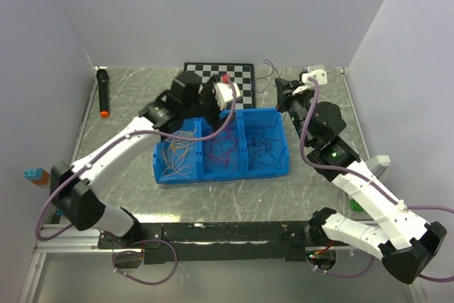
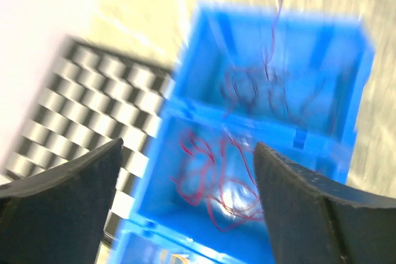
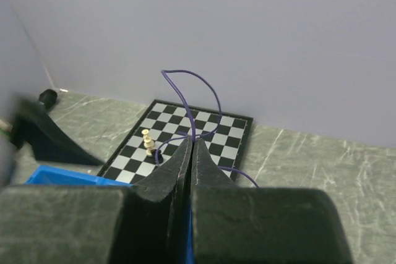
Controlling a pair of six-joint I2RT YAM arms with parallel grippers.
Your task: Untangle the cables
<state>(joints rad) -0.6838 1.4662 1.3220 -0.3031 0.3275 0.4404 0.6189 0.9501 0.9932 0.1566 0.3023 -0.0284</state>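
Grey marbled stone makes up the bench, and nearest on it sits a blue tray of three compartments. It holds the cables sorted by colour — yellow-orange wires in the left one, red wires in the middle, dark purple wires in the right. The left arm reaches over the tray's far edge. Its jaws stand wide apart with nothing between them, and its blurred wrist view looks down on the red and purple bunches. Just past the tray's far right corner the right arm has its jaws clenched on a single purple wire, which loops up above the fingertips — still trailing down into the tray. Behind lies a chessboard with a cream piece standing on it. At the far left is a black marker with an orange tip.
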